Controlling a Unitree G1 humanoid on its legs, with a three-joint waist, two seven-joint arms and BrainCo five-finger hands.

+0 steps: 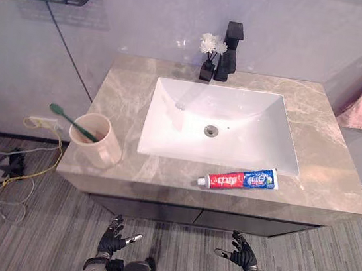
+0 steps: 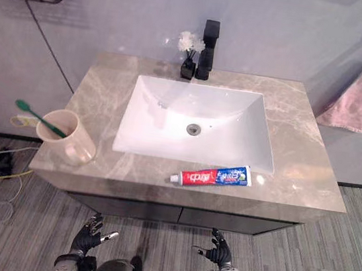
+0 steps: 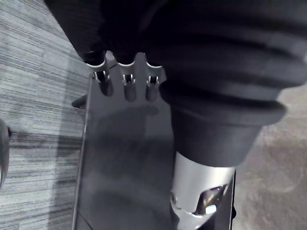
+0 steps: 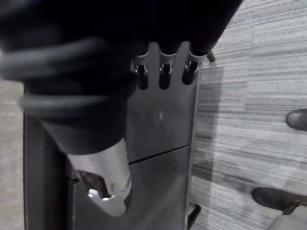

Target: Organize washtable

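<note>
table [image 1: 324, 161]: we see veined beige marble
toothpaste tube [image 1: 238, 180]: flat, glossy, just before the white sink [image 1: 171, 107]
cup [image 1: 97, 139]: smooth pink, table's left front, green toothbrush [image 1: 69, 119] inside
left robot hand [image 1: 114, 234], right robot hand [image 1: 240, 251]: fingers spread, empty, below the table

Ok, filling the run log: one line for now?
left hand open; right hand open; red-and-blue toothpaste tube before white sink; green toothbrush in beige cup
</note>
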